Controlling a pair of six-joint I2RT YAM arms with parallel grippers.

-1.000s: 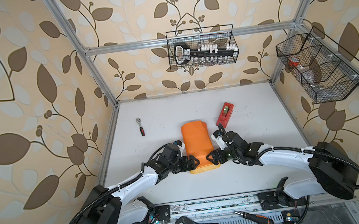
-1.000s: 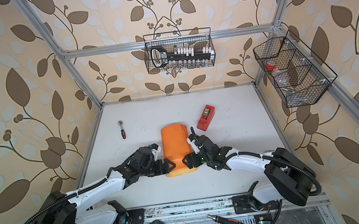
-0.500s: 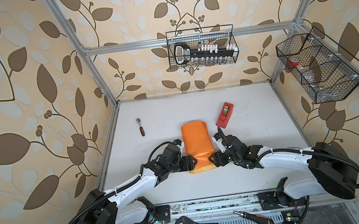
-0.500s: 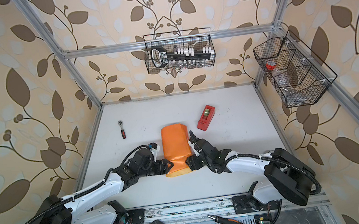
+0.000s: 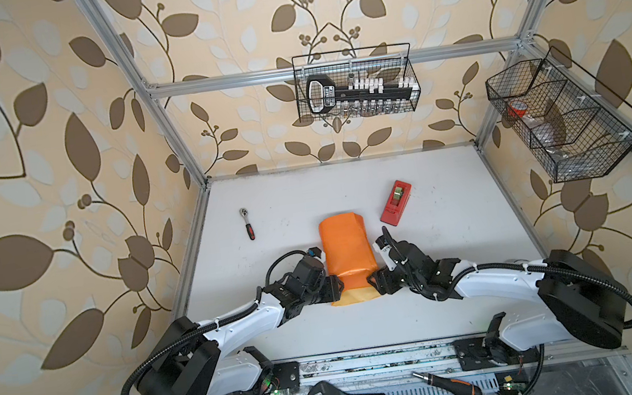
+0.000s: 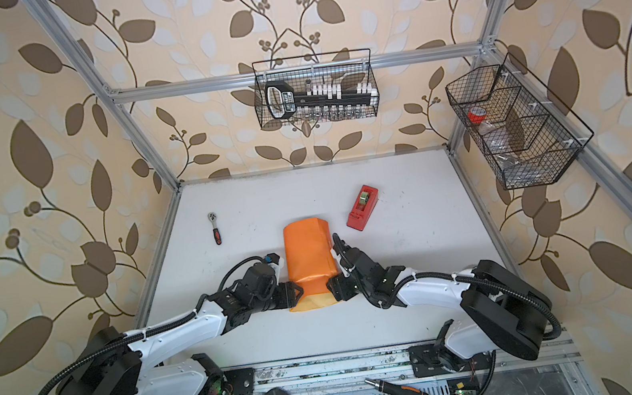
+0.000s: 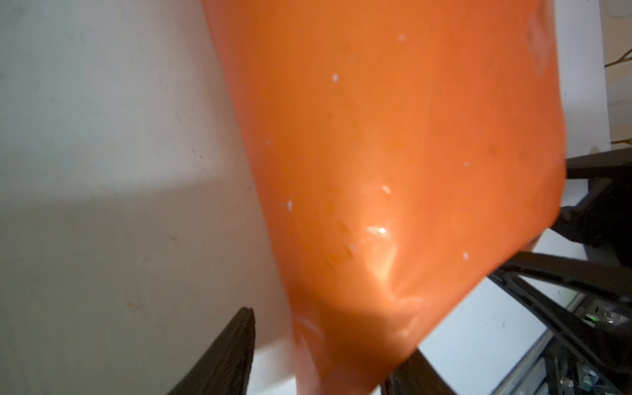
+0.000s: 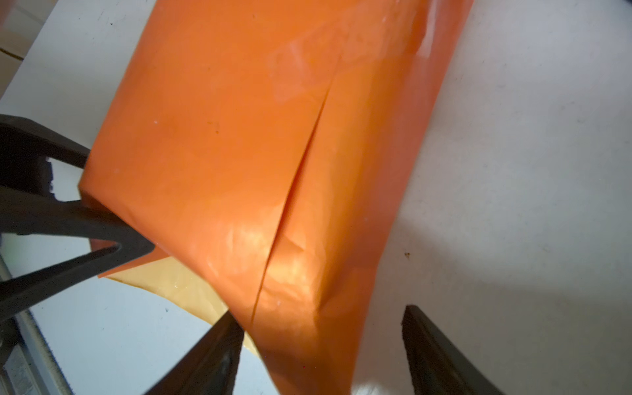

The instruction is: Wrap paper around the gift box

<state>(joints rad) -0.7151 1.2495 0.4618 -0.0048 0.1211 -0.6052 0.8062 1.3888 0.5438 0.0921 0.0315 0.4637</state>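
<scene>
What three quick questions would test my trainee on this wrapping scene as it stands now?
1. True or false: the gift box lies in plain sight.
2. Which colour shows at the near end of the paper, between the left gripper and the right gripper? A yellow, B green, C blue.
3. Which hand tool lies on the table to the left of the paper in both top views?
Key: 1 false, only paper shows; 2 A; 3 the ratchet.

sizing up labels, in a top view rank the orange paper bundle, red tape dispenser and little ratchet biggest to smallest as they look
1. the paper, folded into an orange bundle
2. red tape dispenser
3. ratchet, somewhat shorter than the dispenser and far thinner
</scene>
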